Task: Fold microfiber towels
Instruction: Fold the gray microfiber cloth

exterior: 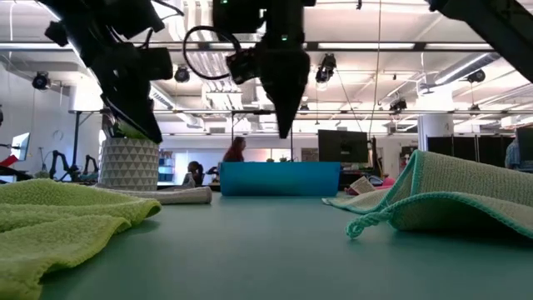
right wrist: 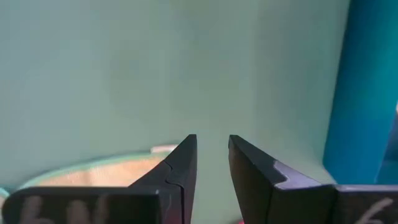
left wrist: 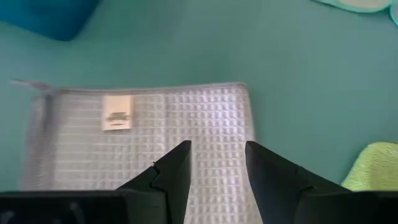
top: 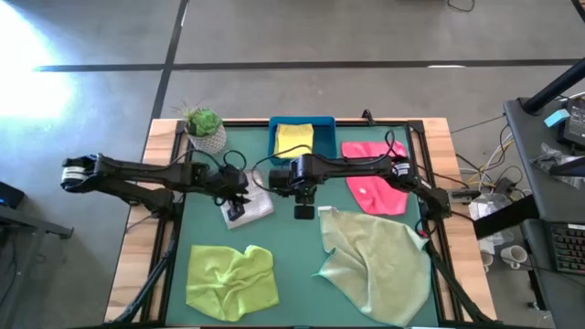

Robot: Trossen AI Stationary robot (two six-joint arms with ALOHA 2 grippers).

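Note:
A light grey waffle towel lies folded flat on the green mat, its white label up. My left gripper hangs open just above it, clear of the cloth. My right gripper points down over bare mat at the centre, narrowly open with nothing between its fingers. A yellow towel lies in the blue tray. A hot pink towel lies at the far right. A crumpled lime towel and a larger sage towel lie near the front.
A potted plant stands at the mat's far left corner, behind the grey towel. Bare mat lies between the lime and sage towels and under my right gripper. A black frame runs along the table's edges.

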